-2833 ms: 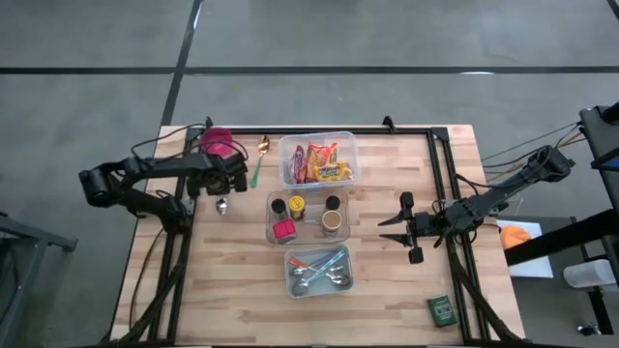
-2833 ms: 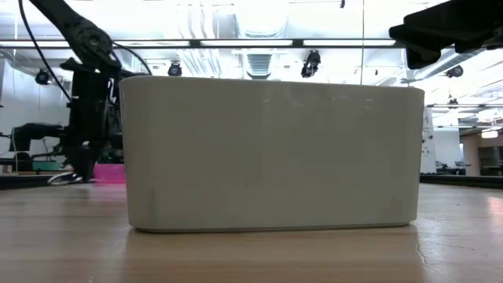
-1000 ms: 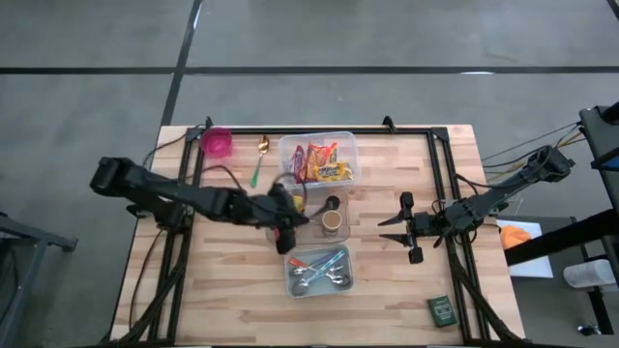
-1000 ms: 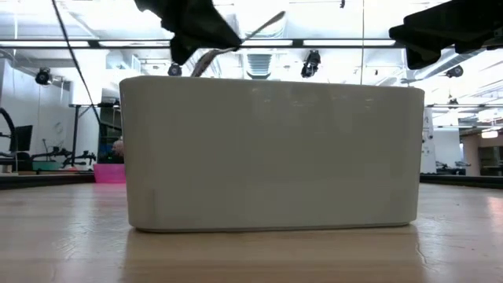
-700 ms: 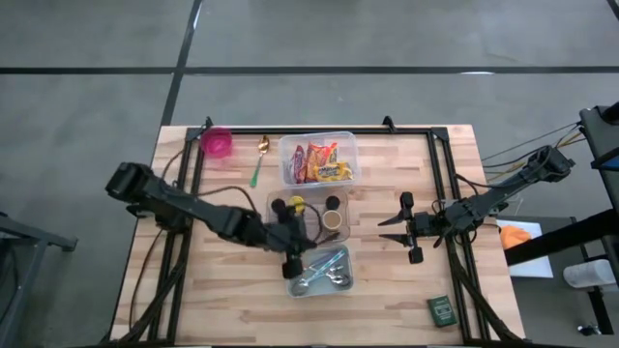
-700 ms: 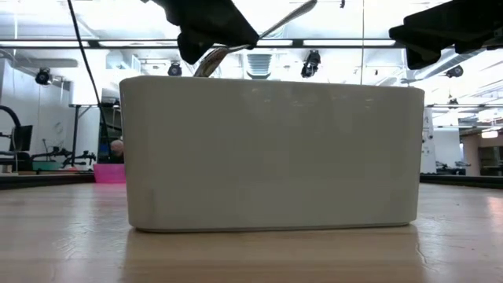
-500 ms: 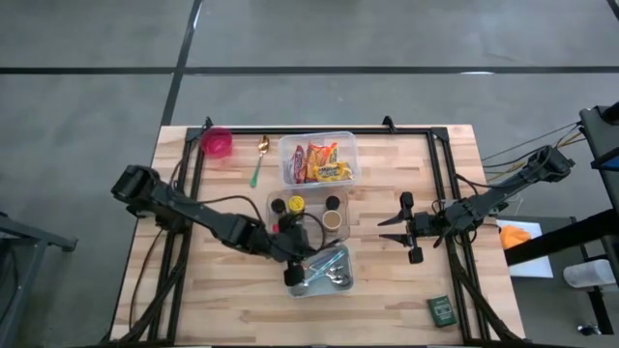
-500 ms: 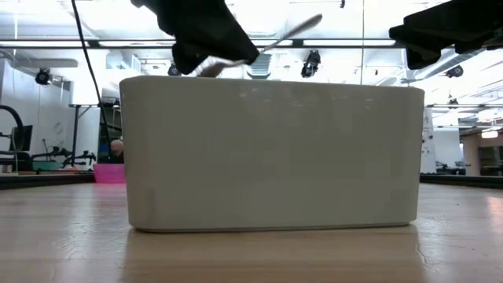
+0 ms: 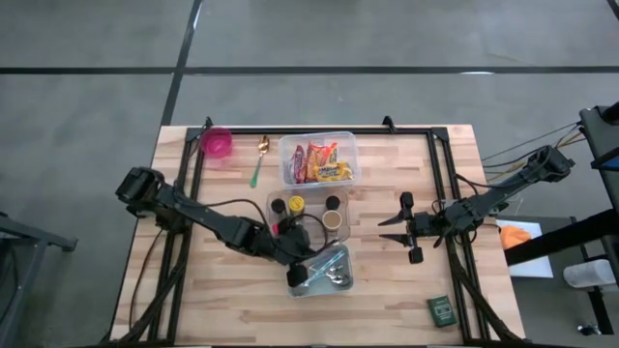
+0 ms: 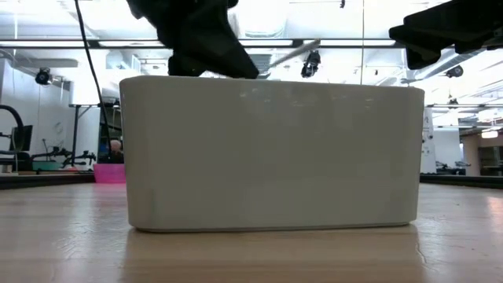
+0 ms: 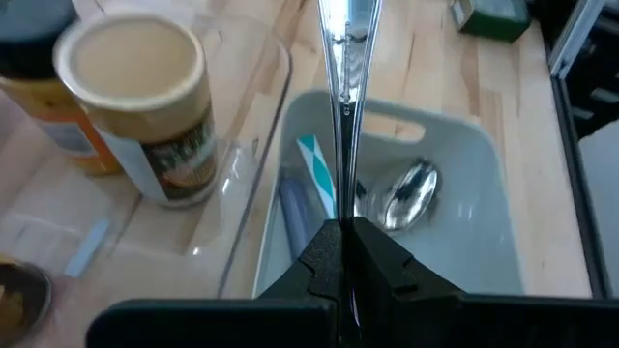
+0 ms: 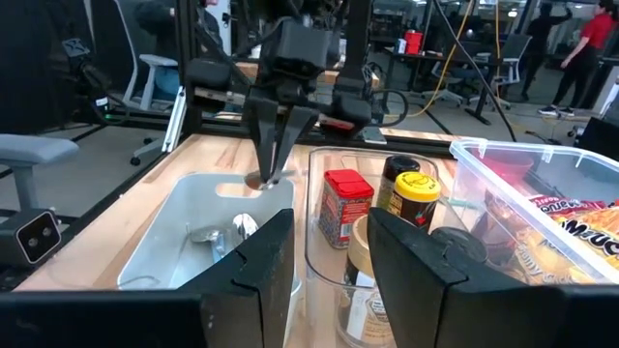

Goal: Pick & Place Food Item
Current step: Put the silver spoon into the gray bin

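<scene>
A pink cup (image 9: 217,143) stands at the far left corner of the table (image 9: 232,309), with a gold spoon (image 9: 262,146) with a green handle (image 9: 256,172) lying just to its right. The left arm reaches across the middle of the table, and the left gripper (image 9: 299,275) hangs over the left end of the grey tray (image 9: 344,282) at the near middle. Its jaws are closed on the handle of a metal spoon (image 11: 346,58), which points out over the tray above other spoons (image 11: 406,193) lying inside. Beyond the tray sits a clear bin of jars (image 9: 280,235), and farther still a clear tub of snack packets (image 9: 319,162). The right gripper (image 9: 397,228) waits over the right side of the table, jaws partly apart and holding nothing. A green box (image 9: 442,310) lies at the near right corner.
</scene>
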Motion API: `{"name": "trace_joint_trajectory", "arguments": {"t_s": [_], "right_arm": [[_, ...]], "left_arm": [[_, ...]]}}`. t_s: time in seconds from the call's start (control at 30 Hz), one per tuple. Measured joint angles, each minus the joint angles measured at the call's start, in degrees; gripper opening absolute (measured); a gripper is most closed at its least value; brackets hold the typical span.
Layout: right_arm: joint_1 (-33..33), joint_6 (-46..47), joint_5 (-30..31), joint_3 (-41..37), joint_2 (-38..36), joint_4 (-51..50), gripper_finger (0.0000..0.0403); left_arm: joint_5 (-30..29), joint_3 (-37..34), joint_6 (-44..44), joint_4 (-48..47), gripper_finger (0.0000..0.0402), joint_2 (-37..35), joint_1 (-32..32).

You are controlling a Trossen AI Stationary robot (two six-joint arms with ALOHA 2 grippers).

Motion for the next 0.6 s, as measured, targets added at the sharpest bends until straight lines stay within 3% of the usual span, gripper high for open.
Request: {"name": "trace_joint_trajectory", "arguments": {"t_s": [0.6], "right_arm": [[0.0,0.0,-0.01,-0.02,0.01,0.02,0.013]], "left_arm": [[3.06,-0.06,-4.36,0.21,0.0009,8.04,0.33]]}}
